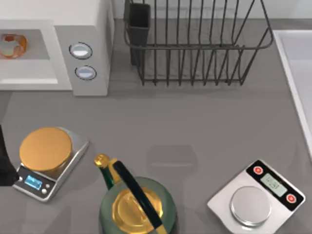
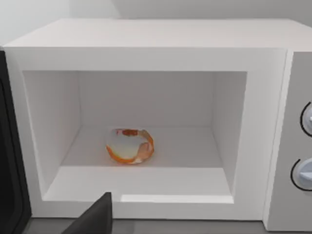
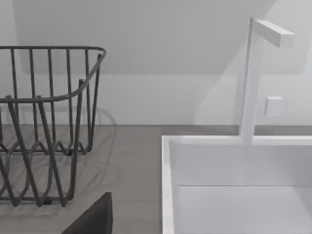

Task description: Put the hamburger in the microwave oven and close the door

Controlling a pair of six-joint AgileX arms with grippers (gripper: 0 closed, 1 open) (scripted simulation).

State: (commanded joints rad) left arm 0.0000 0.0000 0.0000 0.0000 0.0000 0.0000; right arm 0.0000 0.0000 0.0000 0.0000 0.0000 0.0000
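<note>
We work over a grey desk [image 1: 195, 126] against a pale wall. Our left arm is a dark sliver at the desk's left edge beside the silver scale [image 1: 46, 161]; we cannot tell how either arm's fingers stand. The door, a dark edge [image 2: 9, 161] in the left wrist view, is open and mostly cut off. The hamburger [image 2: 129, 146] lies on the floor of the microwave oven [image 2: 146, 48]. A wire rack [image 1: 195, 44] and a white sink [image 3: 234, 185] stand to the right.
</note>
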